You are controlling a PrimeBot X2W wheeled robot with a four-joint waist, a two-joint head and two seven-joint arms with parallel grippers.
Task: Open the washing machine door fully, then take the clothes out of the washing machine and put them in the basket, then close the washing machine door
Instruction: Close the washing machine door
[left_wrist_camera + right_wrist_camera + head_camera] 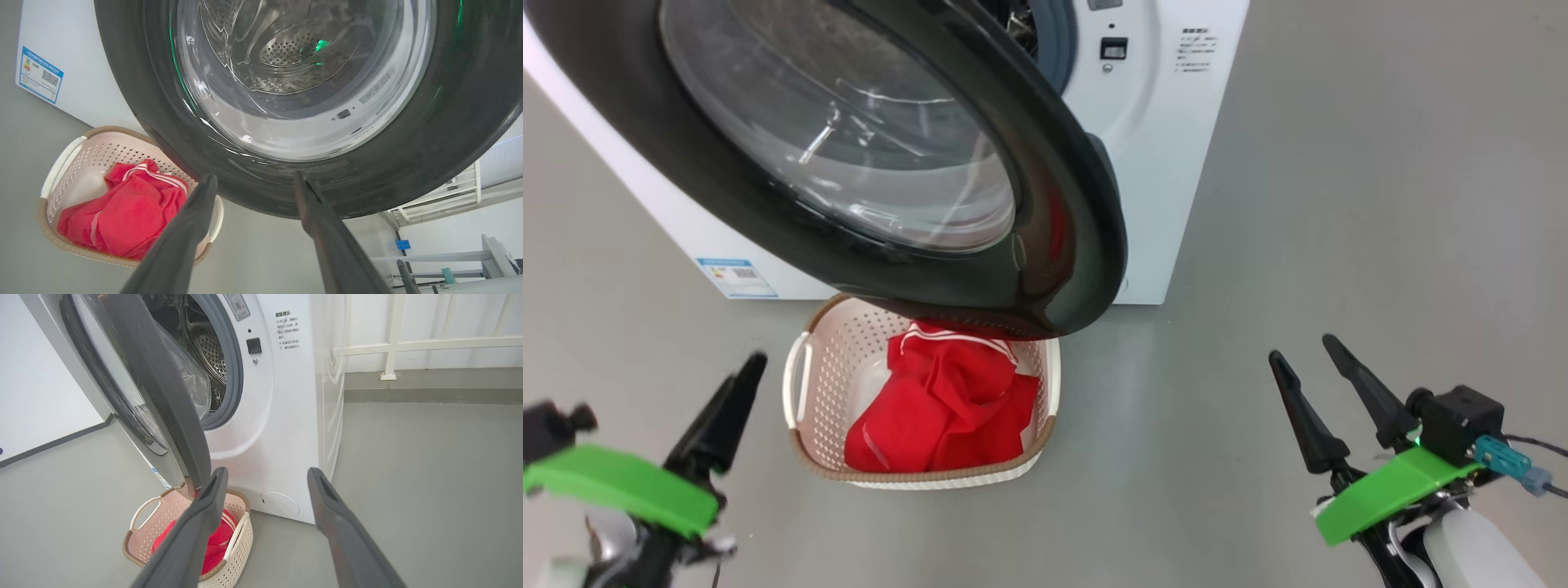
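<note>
On the smooth grey floor [1339, 204], just in front of the big white boxy front-loading washing machine [1176, 163], we see the small cream perforated plastic basket with its brown woven-look rim [837, 384]. Bright red soft clothes with thin white stripes [939, 408] lie bunched inside it, toward its right side, with part of the bottom bare on the left. The large round washing machine door, a wide glossy black rim around domed clear glass [1062, 204], stands open, and its lower edge hangs over the basket's far end. Past the door, in the right wrist view, we make out the grey rubber gasket [237, 375] and the perforated steel drum [210, 355]. A small blue label [735, 278] sits low on the machine's front.

Our left gripper [254, 177] has its two long dark fingers [184, 228] spread apart and holds nothing, its tips pointing at the door's lower rim. Our right gripper [267, 473] is likewise spread wide and empty, well apart from both basket and door.
</note>
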